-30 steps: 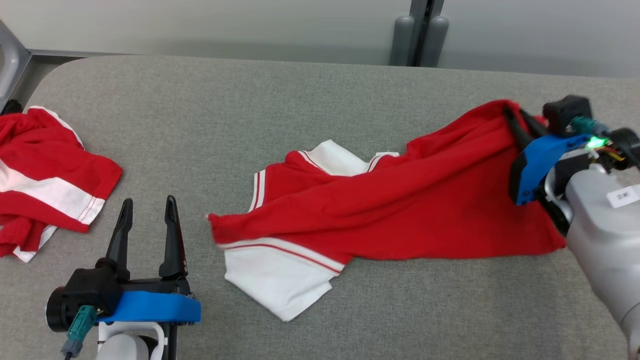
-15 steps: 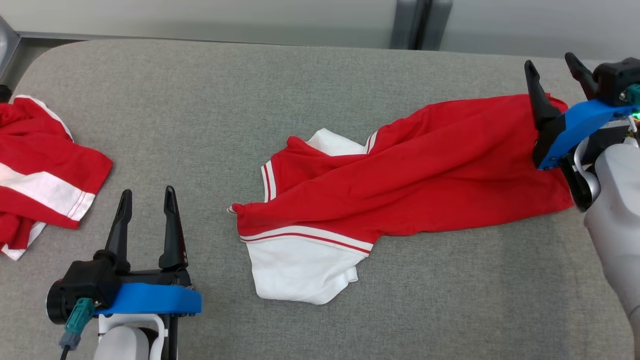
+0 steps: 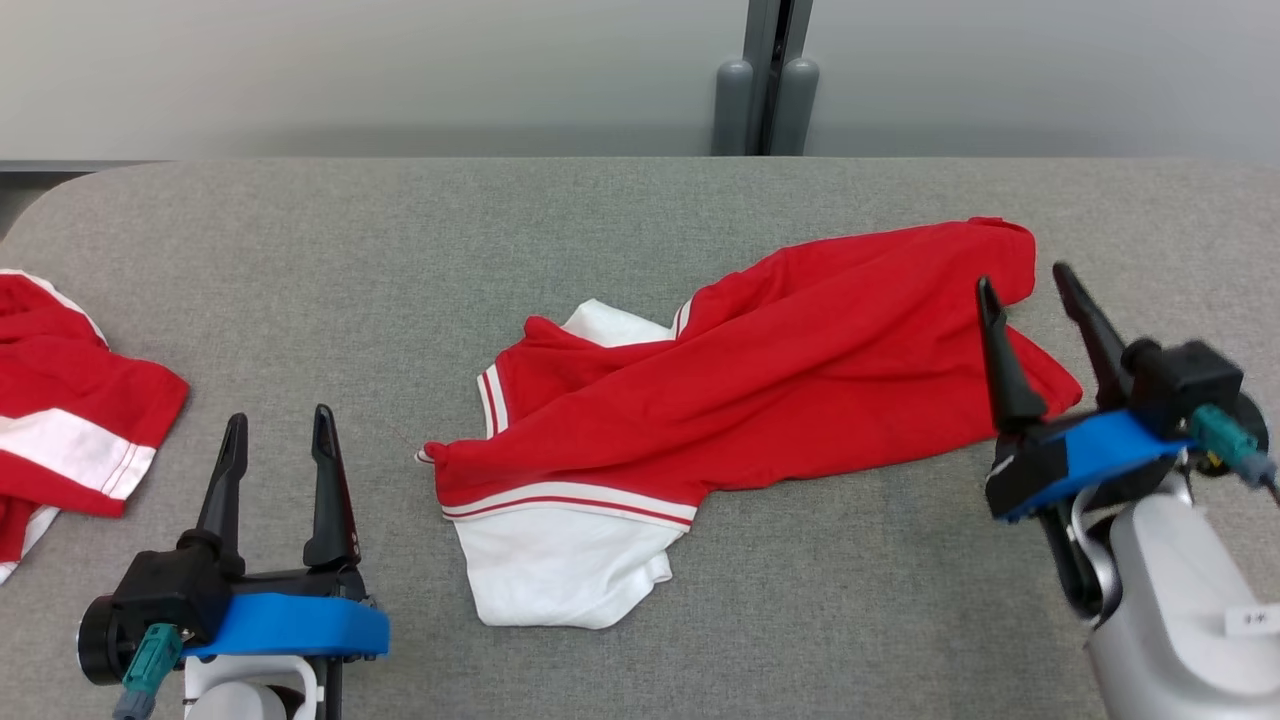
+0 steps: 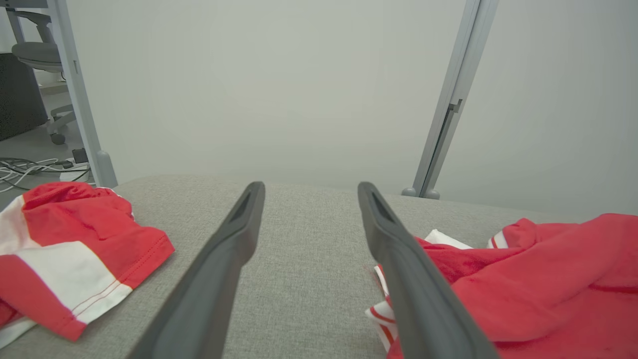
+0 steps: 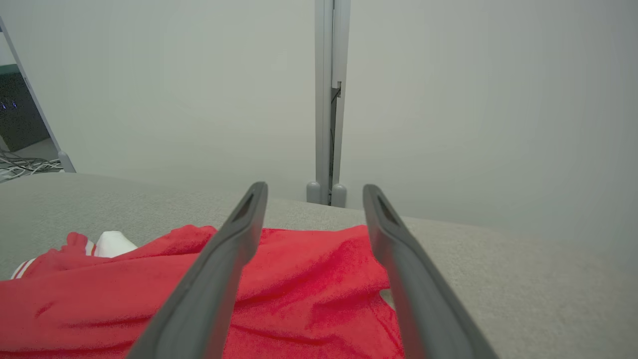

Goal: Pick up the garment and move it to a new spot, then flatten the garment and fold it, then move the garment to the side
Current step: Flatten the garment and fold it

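- Beneath your right hand (image 3: pixel 1022 278), whose fingers stand wide apart and hold nothing, lies the red end of the garment (image 3: pixel 760 390), crumpled on the grey surface (image 3: pixel 350 250).
- Your left hand (image 3: pixel 280 415) is equally wide and empty, with the garment's white-striped hem just to its right.
- Left of that hand lies a second garment (image 3: pixel 70 440).

Looks like an office or lab test bay, not a home. Centres on a wide table (image 3: pixel 400 260) covered in plain grey cloth with rounded corners. Shows, just behind the table, pale bare partition panels (image 3: pixel 350 70) joined by a grey metal post (image 3: pixel 765 75) on rounded feet. Shows, past the table's far left corner, a grey swivel chair (image 4: pixel 32 50) on castors, a dark cabinet (image 4: pixel 17 94) and loose white cables (image 4: pixel 25 167) on a smooth grey floor (image 4: pixel 25 147).
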